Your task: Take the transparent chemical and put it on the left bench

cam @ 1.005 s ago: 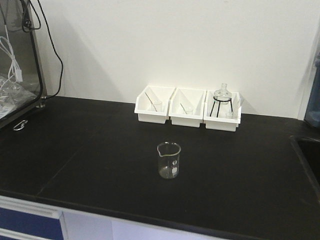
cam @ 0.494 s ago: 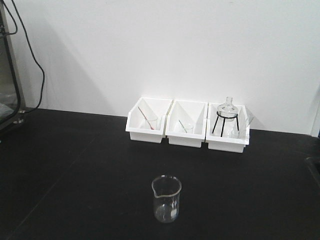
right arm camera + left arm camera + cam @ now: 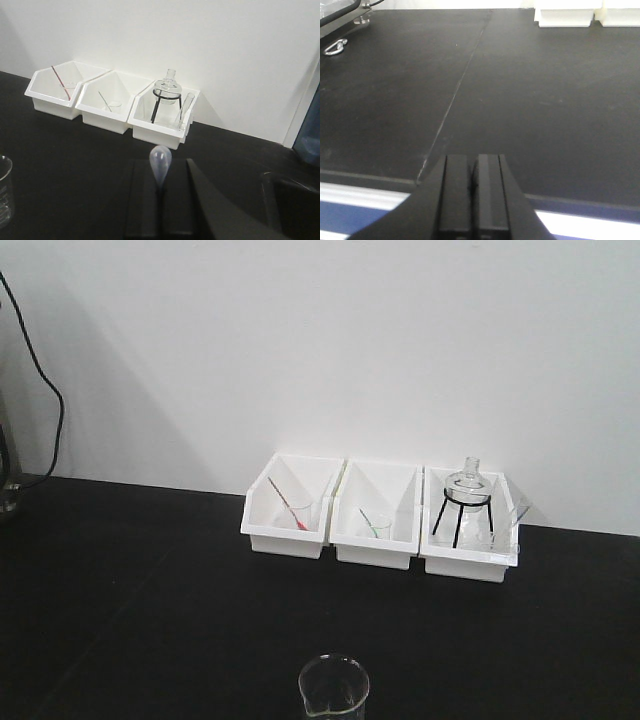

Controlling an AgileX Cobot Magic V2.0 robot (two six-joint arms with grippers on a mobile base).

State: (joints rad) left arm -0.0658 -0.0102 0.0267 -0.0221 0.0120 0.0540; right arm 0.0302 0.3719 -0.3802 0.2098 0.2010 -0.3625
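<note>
Bins [image 3: 375,552] nearer; transparent chemical's pipette [image 3: 160,161] between right fingers [image 3: 142,200]

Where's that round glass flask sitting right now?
In the front view, the round flask stands on a black tripod inside the rightmost white bin, at the back of the black bench by the wall.

Three white bins [image 3: 375,554], one round flask [image 3: 467,481], one large beaker [image 3: 334,692], one whitish pipette [image 3: 160,161].
</note>
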